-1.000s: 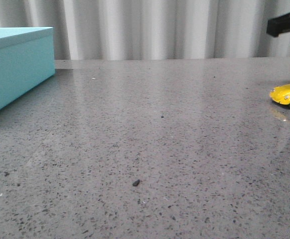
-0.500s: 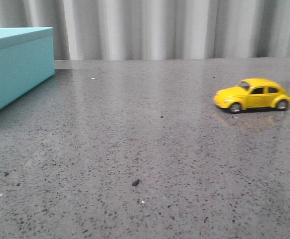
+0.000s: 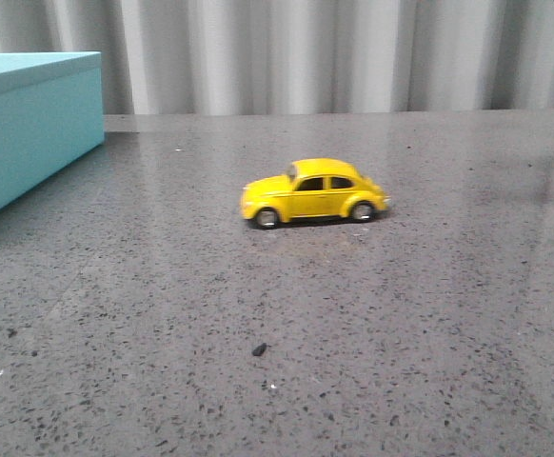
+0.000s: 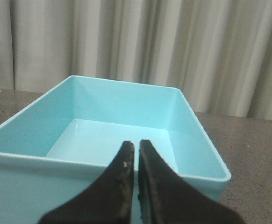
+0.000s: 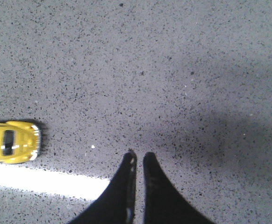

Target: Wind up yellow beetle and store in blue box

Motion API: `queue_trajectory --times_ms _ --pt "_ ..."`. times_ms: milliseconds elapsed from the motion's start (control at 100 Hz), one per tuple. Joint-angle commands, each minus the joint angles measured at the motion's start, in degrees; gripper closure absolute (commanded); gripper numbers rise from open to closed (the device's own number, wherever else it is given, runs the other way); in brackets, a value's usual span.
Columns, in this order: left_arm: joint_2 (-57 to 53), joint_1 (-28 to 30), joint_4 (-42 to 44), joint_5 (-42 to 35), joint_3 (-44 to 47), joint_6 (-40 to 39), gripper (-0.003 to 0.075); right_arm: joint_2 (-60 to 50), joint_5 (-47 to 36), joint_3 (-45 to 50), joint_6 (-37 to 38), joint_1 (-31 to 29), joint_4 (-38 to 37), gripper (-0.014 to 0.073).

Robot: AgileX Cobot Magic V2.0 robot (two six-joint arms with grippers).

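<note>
Right gripper (image 5: 137,161): fingers drawn nearly together with only a thin slit between them, holding nothing; it hangs above bare table (image 5: 173,70), tips pointing down at the surface.
Left gripper (image 4: 137,151): fingers likewise almost touching, empty, poised over the near wall of the blue box (image 4: 187,154), which in this view is open, with nothing seen on its floor.
Yellow beetle (image 3: 313,191): stands on all four wheels near the middle of the table in the front view, free of both grippers and well apart from the blue box (image 3: 29,124).
Which way it lies: in the right wrist view the yellow beetle (image 5: 12,142) sits off to one side of the fingertips, partly cut by the frame edge, not between the fingers.
Long axis: runs across the table from left to right, nose toward the box side.
Nearer arm: probably the right, since only its wrist camera sees the car.
Arm pose: right wrist is pitched steeply down; left is aimed nearly level over the box.
Next move, as a judgement: the left gripper must open and shift sideways over the car.
</note>
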Motion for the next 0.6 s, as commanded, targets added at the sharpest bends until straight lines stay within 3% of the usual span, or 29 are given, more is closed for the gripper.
queue_trajectory --times_ms 0,350,590 --pt "1.3 0.0 -1.2 -4.1 -3.4 -0.5 0.0741 -3.6 -3.6 -1.8 -0.3 0.1 0.0 0.0635" --pt "11.2 0.0 -1.8 4.3 -15.9 -0.2 0.0741 -14.0 -8.6 -1.8 -0.6 0.1 0.0 0.0635" --pt "21.9 -0.7 -3.4 9.8 -26.5 6.1 0.0734 -22.4 -9.1 -1.1 -0.7 0.1 0.0 0.0635"
